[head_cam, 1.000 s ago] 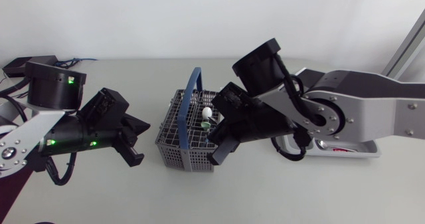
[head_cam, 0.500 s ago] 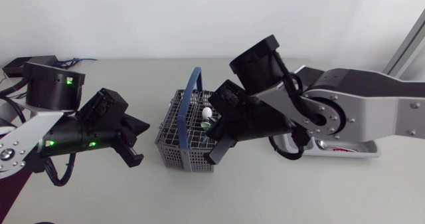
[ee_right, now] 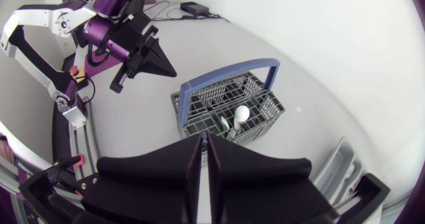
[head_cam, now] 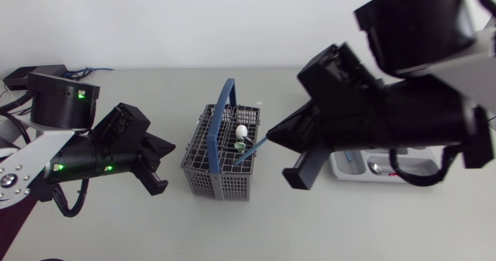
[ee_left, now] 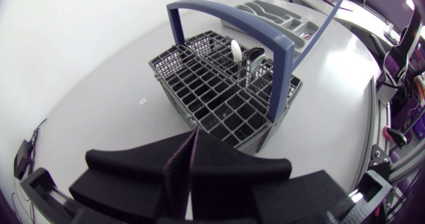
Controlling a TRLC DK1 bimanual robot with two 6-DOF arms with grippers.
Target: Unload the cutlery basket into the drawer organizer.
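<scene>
As you look down on the desk (head_cam: pixel 155 230), the piece to watch is a slim, light-blue utensil (head_cam: pixel 254 147). Only a thin, straight shaft shows, and you cannot tell what kind of head it has. Your right gripper (head_cam: pixel 271 135) is clamped on its upper end, fingers pressed together with the shaft pinched at their tips.

The utensil's long axis is tilted. The held end is high and leans toward the drawer organizer (head_cam: pixel 364 166). The low end points down into the cutlery basket (head_cam: pixel 203 168), on the side nearest the organizer, and you cannot tell whether it has cleared the rim. The left wrist view shows the same slant, with the blue shaft running behind the basket's handle (ee_left: pixel 232 18).

The basket is grey mesh with a blue arched handle, and it stands mid-desk between your arms. A white-headed piece (head_cam: pixel 242 131) and a green one (head_cam: pixel 241 145) stand upright in it. The organizer lies beside the basket, largely covered by your right arm.

Your left gripper (head_cam: pixel 167 147) has its fingers together on nothing. It sits just beside the basket and points at it.
</scene>
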